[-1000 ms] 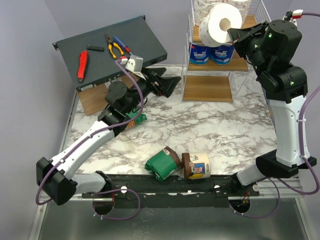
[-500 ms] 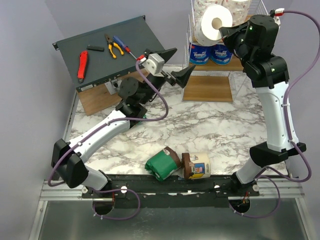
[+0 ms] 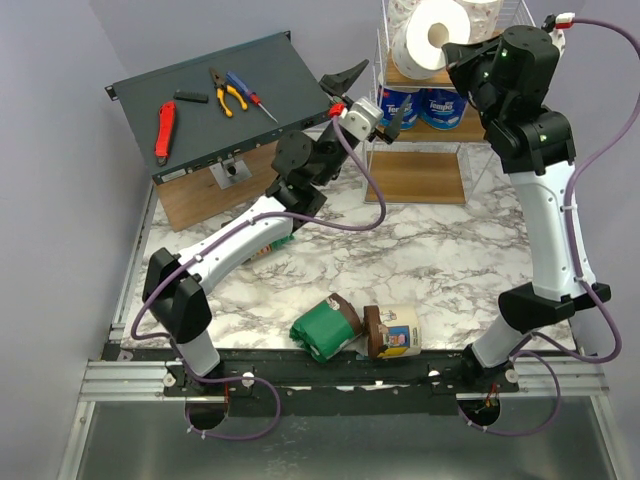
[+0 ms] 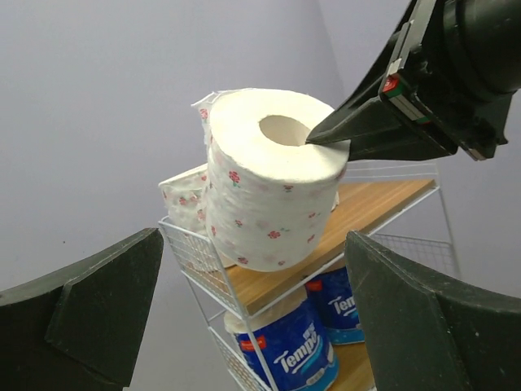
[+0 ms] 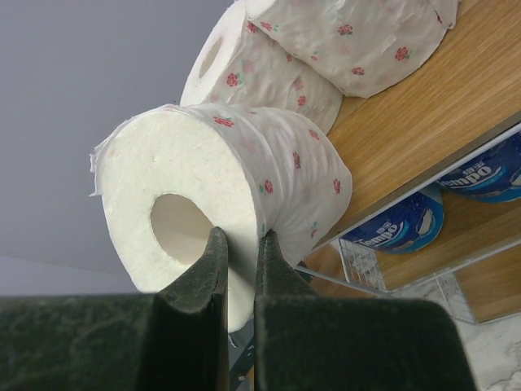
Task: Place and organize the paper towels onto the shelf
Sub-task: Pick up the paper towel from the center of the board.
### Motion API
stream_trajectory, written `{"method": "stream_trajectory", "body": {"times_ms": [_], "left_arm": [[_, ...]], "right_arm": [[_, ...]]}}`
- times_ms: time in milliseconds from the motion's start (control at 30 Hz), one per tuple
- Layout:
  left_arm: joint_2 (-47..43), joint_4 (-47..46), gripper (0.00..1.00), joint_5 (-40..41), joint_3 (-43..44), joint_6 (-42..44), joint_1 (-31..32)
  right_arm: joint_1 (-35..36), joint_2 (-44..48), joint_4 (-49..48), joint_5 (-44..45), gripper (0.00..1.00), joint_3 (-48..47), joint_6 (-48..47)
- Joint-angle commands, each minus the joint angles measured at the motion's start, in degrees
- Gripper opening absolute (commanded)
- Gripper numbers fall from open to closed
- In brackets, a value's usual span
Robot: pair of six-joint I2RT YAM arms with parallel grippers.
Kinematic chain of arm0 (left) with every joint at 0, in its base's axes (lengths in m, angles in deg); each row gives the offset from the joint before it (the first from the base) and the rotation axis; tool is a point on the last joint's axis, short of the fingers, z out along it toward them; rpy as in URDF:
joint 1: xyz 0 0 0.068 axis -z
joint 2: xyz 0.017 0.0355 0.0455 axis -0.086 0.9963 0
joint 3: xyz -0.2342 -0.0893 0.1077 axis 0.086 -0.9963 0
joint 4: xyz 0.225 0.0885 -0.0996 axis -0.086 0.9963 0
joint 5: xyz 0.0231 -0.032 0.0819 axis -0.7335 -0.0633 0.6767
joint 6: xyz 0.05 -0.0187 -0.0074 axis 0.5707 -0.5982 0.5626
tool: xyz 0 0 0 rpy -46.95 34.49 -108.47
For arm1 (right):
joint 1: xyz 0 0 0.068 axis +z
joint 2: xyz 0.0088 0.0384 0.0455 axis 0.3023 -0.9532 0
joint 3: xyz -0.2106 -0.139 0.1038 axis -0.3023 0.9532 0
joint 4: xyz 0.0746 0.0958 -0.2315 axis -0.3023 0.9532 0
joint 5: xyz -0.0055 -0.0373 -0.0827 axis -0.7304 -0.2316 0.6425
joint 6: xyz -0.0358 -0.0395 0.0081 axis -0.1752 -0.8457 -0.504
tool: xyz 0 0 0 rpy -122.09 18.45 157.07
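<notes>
Your shelf (image 3: 415,178) stands at the tabletop's far right corner. Your right gripper (image 5: 238,244) pinches a speckled roll (image 5: 277,187) by its wall, at the top tier's front edge. You're placing: ease it inward, then release. Your left gripper (image 3: 372,95) gapes empty.

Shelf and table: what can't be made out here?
- Number of speckled rolls behind the held roll: top view, hidden by it and the right gripper; right wrist view, cut off at the edge.
- Whether the held roll touches the board: contact hidden by the roll, left wrist view.
- Green item: top view, mostly under the left arm.
</notes>
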Motion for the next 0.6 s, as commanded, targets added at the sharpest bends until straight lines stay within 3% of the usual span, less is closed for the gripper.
{"method": "stream_trajectory", "body": {"times_ms": [0, 367, 567], "left_arm": [[3.5, -1.4, 0.99, 1.7, 4.3, 3.5, -1.1], [10.6, -0.7, 0.97, 4.9, 12.5, 0.0, -0.8], [12.1, 0.1, 0.97, 4.8, 14.2, -0.6, -0.3]], "right_arm": [[-0.7, -1.1, -5.1, 0.1, 0.01, 0.7, 1.7], [-1.4, 0.5, -9.4, -0.9, 0.01, 9.7, 6.2], [-1.5, -0.4, -10.0, -3.7, 0.01, 9.7, 6.9]]}}
